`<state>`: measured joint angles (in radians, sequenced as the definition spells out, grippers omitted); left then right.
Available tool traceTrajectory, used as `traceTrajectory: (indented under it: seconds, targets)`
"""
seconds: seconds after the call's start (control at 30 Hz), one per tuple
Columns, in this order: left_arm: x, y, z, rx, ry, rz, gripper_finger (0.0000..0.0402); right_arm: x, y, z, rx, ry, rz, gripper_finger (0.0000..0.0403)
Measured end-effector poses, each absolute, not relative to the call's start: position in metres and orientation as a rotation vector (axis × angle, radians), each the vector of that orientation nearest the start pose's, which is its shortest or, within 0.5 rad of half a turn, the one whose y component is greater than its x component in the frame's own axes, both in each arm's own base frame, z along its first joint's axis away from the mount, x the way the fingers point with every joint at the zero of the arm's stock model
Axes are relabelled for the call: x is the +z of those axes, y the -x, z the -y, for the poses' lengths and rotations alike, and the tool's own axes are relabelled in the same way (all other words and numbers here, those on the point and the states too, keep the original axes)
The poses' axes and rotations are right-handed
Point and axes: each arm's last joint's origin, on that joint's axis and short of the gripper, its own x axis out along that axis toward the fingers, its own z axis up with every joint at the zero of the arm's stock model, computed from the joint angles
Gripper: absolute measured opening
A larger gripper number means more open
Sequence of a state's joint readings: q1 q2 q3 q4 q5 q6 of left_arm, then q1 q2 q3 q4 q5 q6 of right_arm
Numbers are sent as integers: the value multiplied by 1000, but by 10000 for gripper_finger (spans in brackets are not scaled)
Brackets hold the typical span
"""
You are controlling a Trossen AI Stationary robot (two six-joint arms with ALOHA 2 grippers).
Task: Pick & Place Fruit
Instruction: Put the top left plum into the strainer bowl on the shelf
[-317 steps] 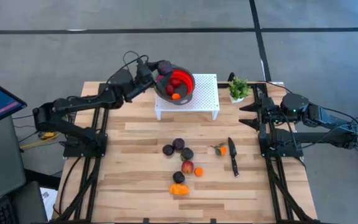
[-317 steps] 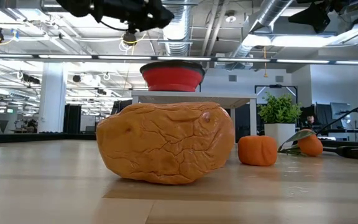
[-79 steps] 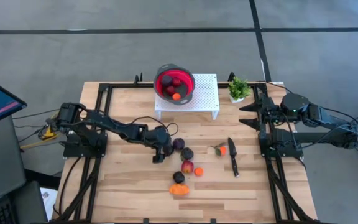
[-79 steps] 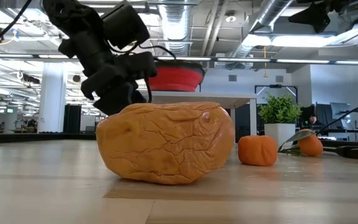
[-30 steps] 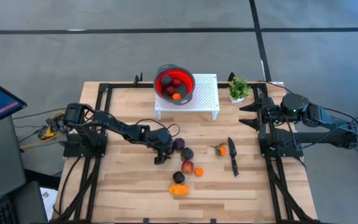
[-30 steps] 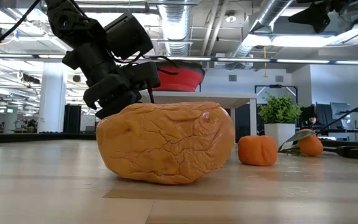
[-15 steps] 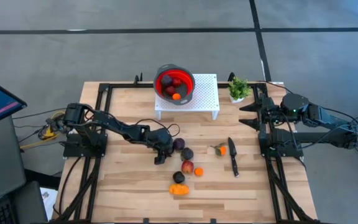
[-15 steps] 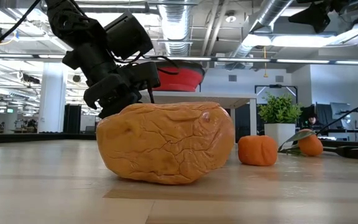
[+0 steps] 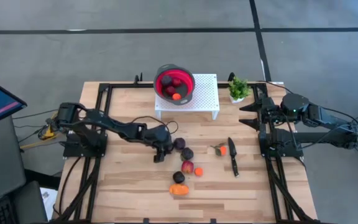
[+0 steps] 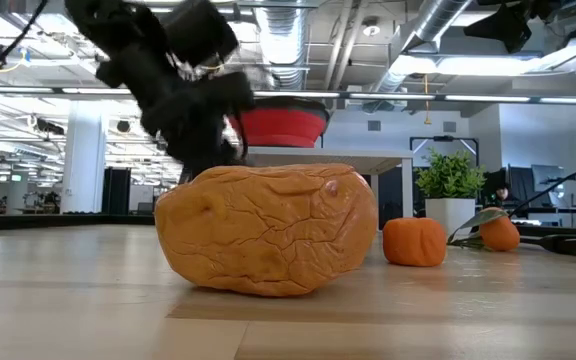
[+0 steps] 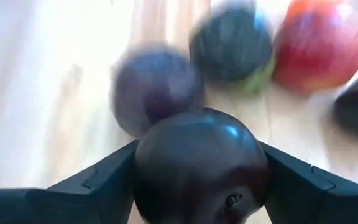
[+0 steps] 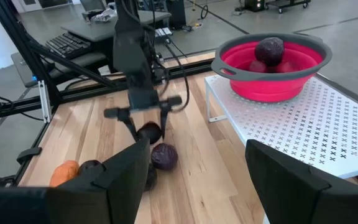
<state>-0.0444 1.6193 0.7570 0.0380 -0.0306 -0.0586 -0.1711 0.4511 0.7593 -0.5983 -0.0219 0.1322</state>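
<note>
One round dark purple toy plum (image 11: 201, 167) is sitting gripped in the left gripper's (image 9: 161, 148) jaws at mid-tabletop, other fruits (image 9: 187, 163) lying toward four o'clock. Right gripper (image 12: 194, 180) is waiting at three o'clock, jaws open.

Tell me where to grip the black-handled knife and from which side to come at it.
Grip the knife across its black handle, the thicker end lying nearer the table's front edge, coming straight down from above. It lies flat, lengthwise front to back, so the jaws should close across it from left and right. The small orange sits close beside the blade end, so stay clear of that end.
</note>
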Motion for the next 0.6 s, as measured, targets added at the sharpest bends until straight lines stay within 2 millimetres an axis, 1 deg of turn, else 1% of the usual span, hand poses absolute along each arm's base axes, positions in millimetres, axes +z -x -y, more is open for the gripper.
traceTrajectory:
  seconds: [0.17,0.3,0.47,0.6]
  targets:
    - [187,-296,10,72,6,-675,278,322,-89,15,-167,-159,-279,260]
    - [220,-291,6,148,3,-496,276,322,-89,15,-168,-159,-279,260]
    - [256,-286,-8,268,24,-240,277,322,-89,15,-168,-159,-279,260]
    - [275,-283,-23,318,-32,-100,277,322,-89,15,-167,-159,-279,260]
